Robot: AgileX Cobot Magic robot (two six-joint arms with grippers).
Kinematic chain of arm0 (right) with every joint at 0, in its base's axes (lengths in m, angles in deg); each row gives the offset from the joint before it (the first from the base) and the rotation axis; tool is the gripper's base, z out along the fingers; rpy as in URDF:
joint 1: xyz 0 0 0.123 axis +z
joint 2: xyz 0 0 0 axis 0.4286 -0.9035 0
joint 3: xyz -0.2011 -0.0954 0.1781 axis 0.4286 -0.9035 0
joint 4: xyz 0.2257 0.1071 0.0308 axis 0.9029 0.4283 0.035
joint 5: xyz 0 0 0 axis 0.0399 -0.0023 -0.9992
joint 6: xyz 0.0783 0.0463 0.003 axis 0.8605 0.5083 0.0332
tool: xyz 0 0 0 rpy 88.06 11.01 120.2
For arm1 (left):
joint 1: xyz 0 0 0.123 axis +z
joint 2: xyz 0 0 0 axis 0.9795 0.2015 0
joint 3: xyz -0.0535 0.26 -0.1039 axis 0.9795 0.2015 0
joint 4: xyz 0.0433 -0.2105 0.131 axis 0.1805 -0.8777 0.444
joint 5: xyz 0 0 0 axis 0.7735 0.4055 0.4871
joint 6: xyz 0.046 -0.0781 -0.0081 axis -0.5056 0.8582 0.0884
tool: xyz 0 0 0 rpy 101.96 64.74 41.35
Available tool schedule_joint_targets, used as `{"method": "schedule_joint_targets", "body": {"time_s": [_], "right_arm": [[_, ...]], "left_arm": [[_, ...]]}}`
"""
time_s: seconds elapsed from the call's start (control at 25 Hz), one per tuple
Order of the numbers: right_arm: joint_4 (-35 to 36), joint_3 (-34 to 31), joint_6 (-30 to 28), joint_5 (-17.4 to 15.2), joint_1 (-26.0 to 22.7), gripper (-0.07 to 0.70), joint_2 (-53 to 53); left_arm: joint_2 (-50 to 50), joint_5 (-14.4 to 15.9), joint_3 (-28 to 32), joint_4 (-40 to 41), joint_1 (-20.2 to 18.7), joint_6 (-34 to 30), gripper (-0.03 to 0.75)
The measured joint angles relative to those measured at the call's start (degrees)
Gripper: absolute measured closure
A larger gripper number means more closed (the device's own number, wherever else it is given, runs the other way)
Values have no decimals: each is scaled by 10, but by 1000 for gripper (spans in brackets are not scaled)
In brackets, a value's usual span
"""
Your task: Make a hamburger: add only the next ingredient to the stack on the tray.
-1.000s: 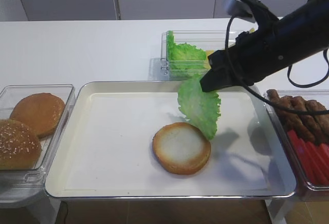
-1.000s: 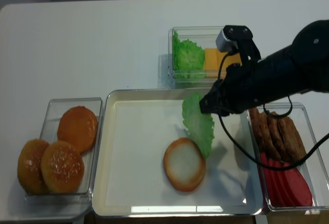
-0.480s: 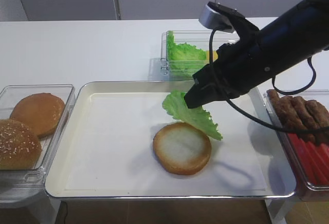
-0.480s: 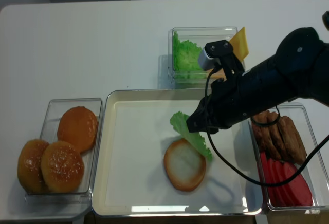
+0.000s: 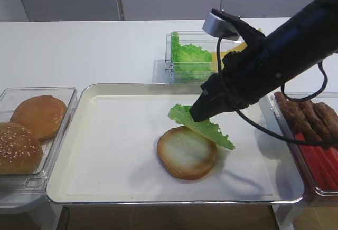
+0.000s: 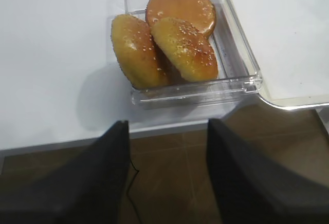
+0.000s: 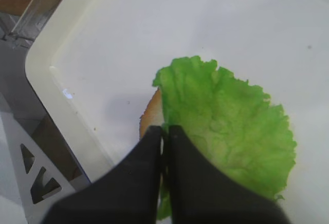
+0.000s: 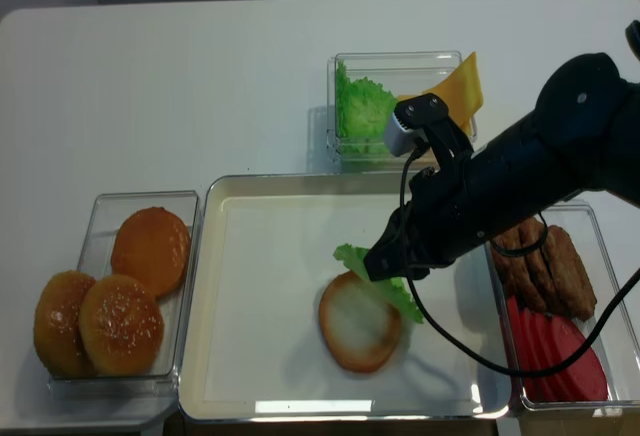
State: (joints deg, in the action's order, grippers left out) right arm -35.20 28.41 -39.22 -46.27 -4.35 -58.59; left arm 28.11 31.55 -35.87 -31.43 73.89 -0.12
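Note:
The stack is a single bun bottom [image 5: 186, 152] with a pale cut face, lying on the cream tray [image 5: 116, 135] right of its middle. My right gripper [image 5: 196, 115] is shut on one edge of a green lettuce leaf [image 5: 203, 128]. The leaf slants low over the bun's far right rim. From the right wrist, the leaf [image 7: 226, 126] spreads beyond the closed fingertips [image 7: 154, 136] and hides all but a sliver of the bun [image 7: 151, 113]. My left gripper [image 6: 167, 131] hangs open and empty over the floor, off the table's front edge.
A clear tub of whole bun tops [image 6: 175, 34] stands left of the tray. Behind the tray is a tub with lettuce and cheese [image 5: 190, 56]. At the right is a tub [image 5: 311, 135] of patties and red slices, under my right arm.
My right gripper has carried the leaf left and down. The leaf has gone from hanging upright beside the bun to slanting nearly flat over the bun's far right rim.

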Motion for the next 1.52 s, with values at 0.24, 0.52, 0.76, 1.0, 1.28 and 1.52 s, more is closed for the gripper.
{"method": "schedule_joint_targets", "body": {"time_s": [0.24,0.52,0.76,1.0,1.28,1.52], "right_arm": [[7,0,0,-2,0,591,0],[17,0,-1,-2,0,591,0],[23,0,-1,-2,0,586,0],[33,0,-1,-6,0,409,0],[37,0,-1,-16,0,106,0],[-87,16,122,22,0,81,8]], "left_arm": [[0,0,0,0,0,0,356],[0,0,0,0,0,0,356],[0,0,0,0,0,0,356],[0,0,0,0,0,0,356],[0,0,0,0,0,0,356],[0,0,0,0,0,0,356]]}}
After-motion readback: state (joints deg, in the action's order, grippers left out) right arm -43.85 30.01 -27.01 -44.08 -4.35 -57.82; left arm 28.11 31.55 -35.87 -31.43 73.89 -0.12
